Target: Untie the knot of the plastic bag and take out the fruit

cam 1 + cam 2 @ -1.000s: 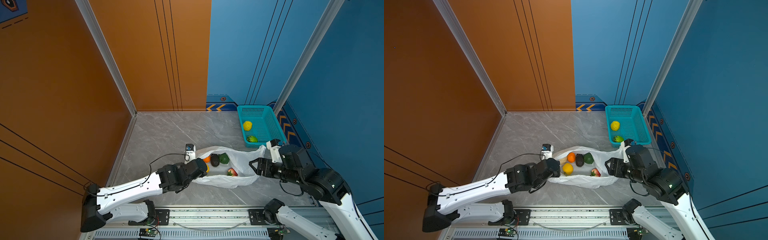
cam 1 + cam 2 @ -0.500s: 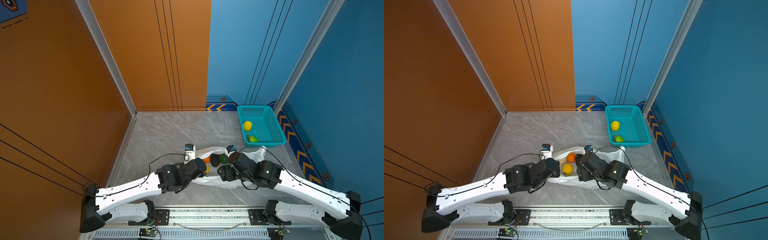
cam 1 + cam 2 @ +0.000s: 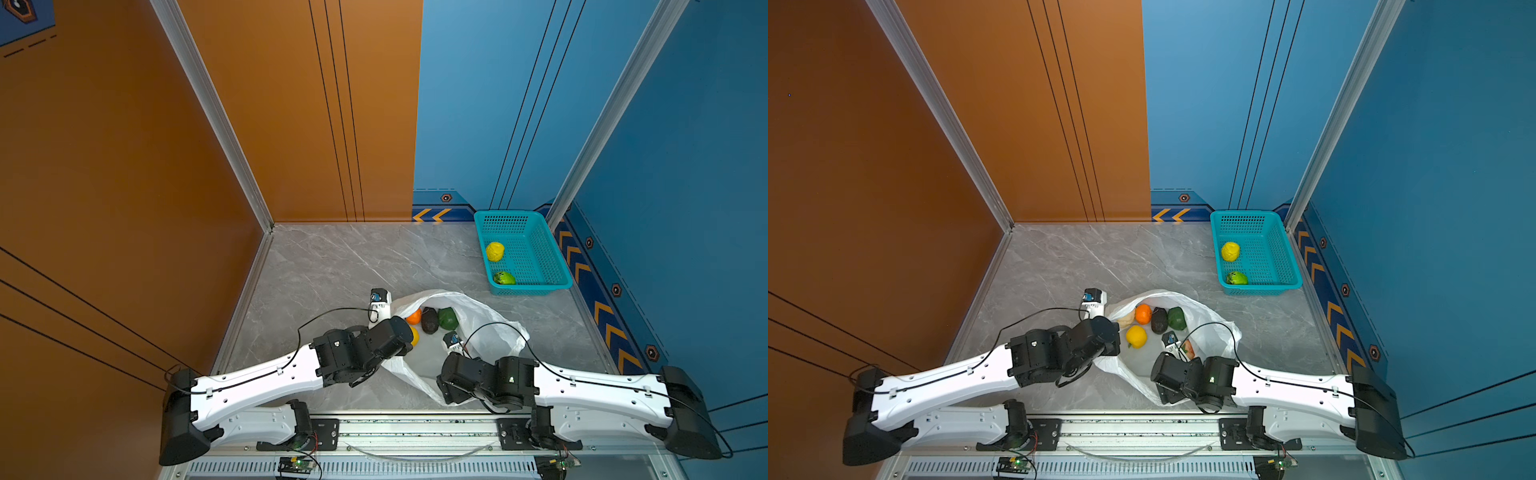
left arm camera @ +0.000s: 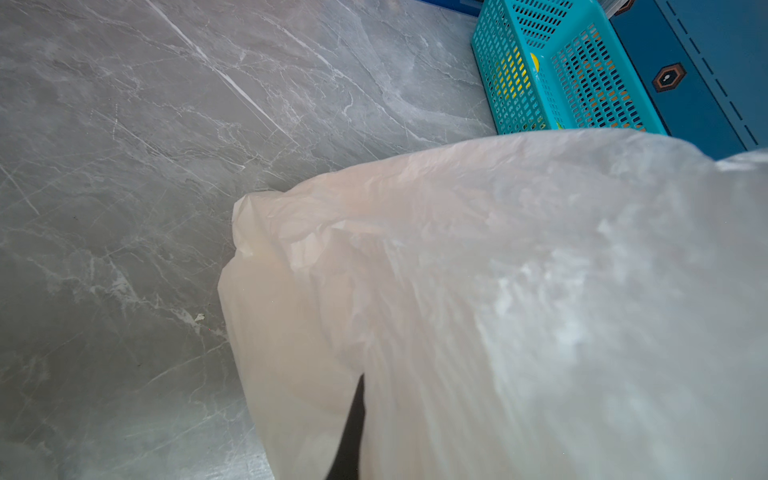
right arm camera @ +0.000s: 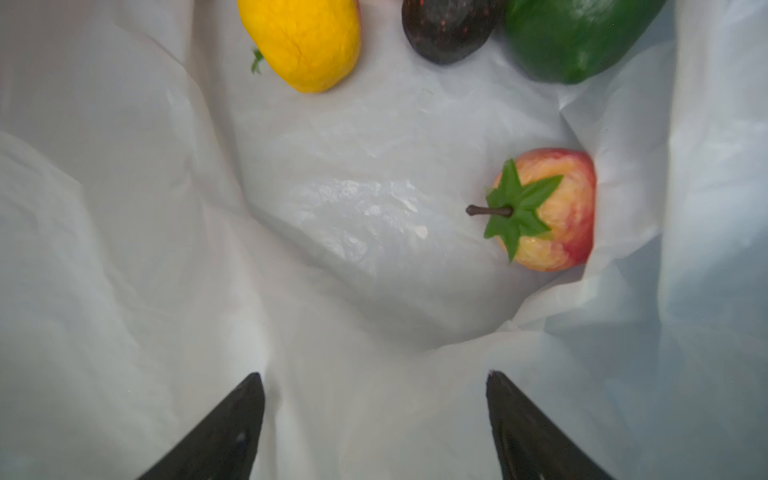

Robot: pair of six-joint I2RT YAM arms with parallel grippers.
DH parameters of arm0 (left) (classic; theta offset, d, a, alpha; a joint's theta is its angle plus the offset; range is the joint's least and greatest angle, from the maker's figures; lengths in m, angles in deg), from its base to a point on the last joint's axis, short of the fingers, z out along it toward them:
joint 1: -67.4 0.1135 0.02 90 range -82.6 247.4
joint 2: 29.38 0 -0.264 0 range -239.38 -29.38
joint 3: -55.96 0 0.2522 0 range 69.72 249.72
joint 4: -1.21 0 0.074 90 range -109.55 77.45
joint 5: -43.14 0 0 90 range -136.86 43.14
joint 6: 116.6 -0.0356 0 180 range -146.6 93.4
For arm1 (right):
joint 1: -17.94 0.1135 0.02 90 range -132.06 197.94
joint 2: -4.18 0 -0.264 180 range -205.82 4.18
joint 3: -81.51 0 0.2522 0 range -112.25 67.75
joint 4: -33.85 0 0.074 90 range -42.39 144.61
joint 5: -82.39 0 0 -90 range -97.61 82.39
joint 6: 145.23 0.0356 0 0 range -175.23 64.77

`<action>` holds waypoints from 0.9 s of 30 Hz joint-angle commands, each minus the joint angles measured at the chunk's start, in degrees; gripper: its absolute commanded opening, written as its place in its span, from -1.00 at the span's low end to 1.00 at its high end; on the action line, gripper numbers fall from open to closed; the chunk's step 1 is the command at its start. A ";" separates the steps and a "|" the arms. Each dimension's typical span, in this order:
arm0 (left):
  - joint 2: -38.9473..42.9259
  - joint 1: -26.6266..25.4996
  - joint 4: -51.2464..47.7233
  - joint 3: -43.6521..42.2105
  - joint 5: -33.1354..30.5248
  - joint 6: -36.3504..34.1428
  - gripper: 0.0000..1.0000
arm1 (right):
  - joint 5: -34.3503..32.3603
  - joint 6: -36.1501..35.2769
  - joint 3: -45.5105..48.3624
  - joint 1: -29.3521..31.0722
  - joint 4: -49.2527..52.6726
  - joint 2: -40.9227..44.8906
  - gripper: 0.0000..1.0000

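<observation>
The plastic bag (image 3: 492, 328) (image 3: 1210, 328) lies open-mouthed on the grey table, and no knot shows on it. Inside lie fruit: an orange one (image 3: 413, 318), a black one (image 3: 430, 321), a dark green one (image 3: 448, 318), a yellow one (image 3: 1136, 336) and a red-pink one (image 5: 557, 216). My left gripper (image 3: 1115, 332) is shut on the bag's left rim, and white plastic (image 4: 498, 270) fills its wrist view. My right gripper (image 5: 374, 376) stands open and empty over the bag's inner floor (image 5: 353, 208), short of the red-pink fruit. Its fingertips are hidden in both top views.
A teal basket (image 3: 540, 286) (image 4: 519, 83) stands at the back right against the blue wall, holding a yellow bumpy fruit (image 3: 495, 251) and a bright green one (image 3: 504, 277). The orange wall runs along the left of the table.
My right gripper has left the bag's right side, swung in over the bag and drawn back toward its front, opening wider. The bag's right edge has sunk. The left arm has stayed put.
</observation>
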 commanded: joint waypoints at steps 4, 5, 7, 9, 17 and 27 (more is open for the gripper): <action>0.85 -0.62 -2.06 -1.64 3.62 1.53 -1.00 | 3.01 0.67 -2.32 -1.74 -0.90 -0.70 0.81; 1.07 -0.89 -2.35 -2.12 4.07 1.71 -1.00 | 3.30 0.45 -3.54 -2.45 -0.88 -0.86 0.84; 1.57 -1.20 -2.91 -2.66 4.85 1.96 -1.00 | 3.45 0.07 -5.68 -3.87 -0.86 -1.60 0.90; 2.16 -1.38 -3.66 -3.12 5.91 1.78 -1.00 | 2.38 -0.04 -7.60 -5.08 -1.05 -2.59 1.00; 3.75 -1.83 -7.30 -3.32 5.06 2.08 -1.00 | 5.49 0.05 -10.95 -8.88 -13.47 -10.07 1.00; 2.09 -1.38 -7.05 -0.24 2.15 1.64 -1.00 | 3.62 9.94 -4.06 -12.11 -35.45 -15.16 1.00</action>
